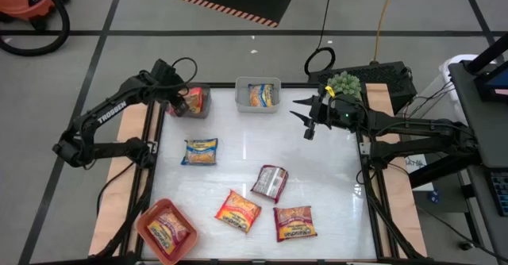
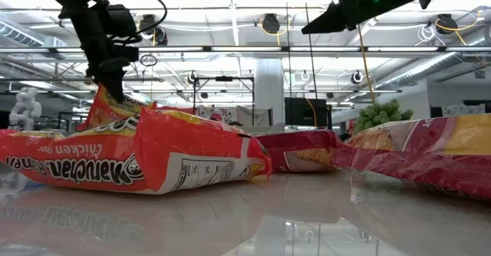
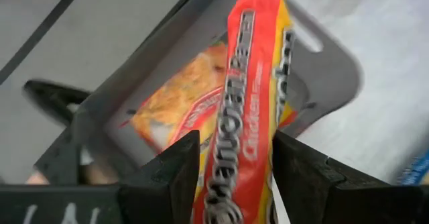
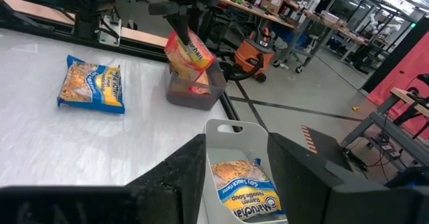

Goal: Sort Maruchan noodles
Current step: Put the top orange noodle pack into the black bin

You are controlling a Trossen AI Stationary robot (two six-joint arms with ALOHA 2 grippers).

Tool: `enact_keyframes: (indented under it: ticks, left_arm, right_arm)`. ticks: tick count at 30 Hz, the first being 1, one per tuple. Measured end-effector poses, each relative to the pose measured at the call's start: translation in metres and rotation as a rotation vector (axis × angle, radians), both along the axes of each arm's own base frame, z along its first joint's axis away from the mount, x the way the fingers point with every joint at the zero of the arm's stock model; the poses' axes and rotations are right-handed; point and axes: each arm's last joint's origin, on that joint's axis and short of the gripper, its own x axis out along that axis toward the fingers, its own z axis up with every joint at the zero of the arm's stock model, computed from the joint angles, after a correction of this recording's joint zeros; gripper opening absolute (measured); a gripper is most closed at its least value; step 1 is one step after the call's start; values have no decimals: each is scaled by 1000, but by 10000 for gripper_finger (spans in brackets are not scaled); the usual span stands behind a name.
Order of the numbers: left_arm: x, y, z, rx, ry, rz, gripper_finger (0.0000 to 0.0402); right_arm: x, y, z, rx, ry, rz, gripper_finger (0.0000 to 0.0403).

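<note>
The left pincer [image 1: 176, 100] holds an orange-red Maruchan packet [image 3: 251, 110] upright over the grey bin [image 1: 193, 106] at the counter's [image 1: 333, 178] far left corner, where another orange packet [image 3: 175, 102] already lies. Its fingers flank the wrapper; whether they truly press it is hard to judge. The right pincer [image 1: 305, 116] hovers, fingers parted and empty, beside the clear bin [image 1: 258, 94] holding a blue packet [image 1: 260, 95].

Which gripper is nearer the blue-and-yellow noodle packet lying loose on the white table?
Left. The left gripper hangs over the grey bin just behind the blue-and-yellow noodle packet; the right gripper is far across, beyond the clear bin.
</note>
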Motion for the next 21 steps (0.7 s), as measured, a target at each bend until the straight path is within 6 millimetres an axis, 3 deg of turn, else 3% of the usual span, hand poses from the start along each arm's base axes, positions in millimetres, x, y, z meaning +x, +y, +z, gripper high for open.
enact_keyframes:
  ticks: [9, 21]
  left_arm:
    - [-5, 5, 1, 74, 78, 102, 182]
    - [0, 12, 7, 169, 26, 133, 182]
  right_arm:
    - [1, 1, 0, 14, -4, 49, 155]
    - [1, 1, 0, 13, -4, 51, 155]
